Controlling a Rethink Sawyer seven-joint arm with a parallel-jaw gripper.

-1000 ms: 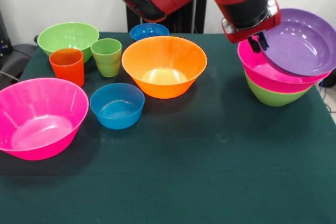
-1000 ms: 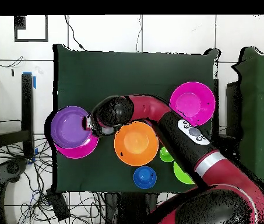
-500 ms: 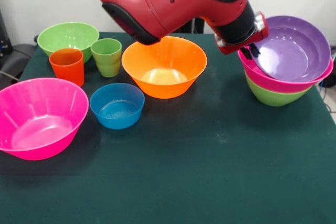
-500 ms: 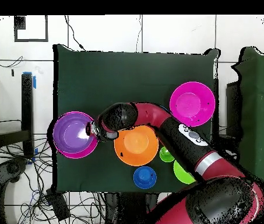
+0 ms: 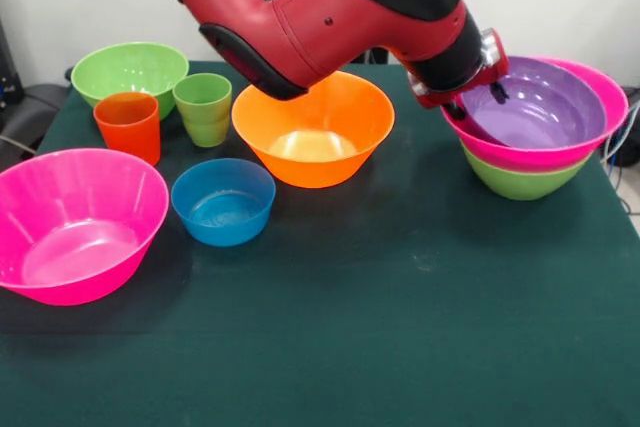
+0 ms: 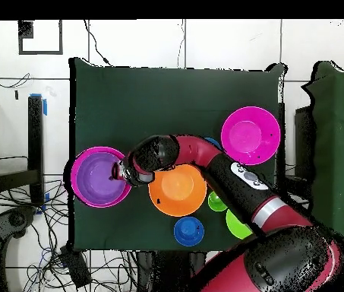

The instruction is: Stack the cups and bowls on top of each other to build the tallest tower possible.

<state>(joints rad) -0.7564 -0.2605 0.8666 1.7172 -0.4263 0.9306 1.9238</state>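
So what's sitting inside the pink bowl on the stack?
The purple bowl is nested in that pink bowl, the gripper at its rim. A green bowl sits beneath; the pink bowl's inside is hidden.

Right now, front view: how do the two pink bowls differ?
The pink bowl at the near left stands alone on the table and is empty. The pink bowl at the right is nested in a green bowl and holds the purple bowl, with the claw at its rim. Both are glossy, upright and look about the same size.
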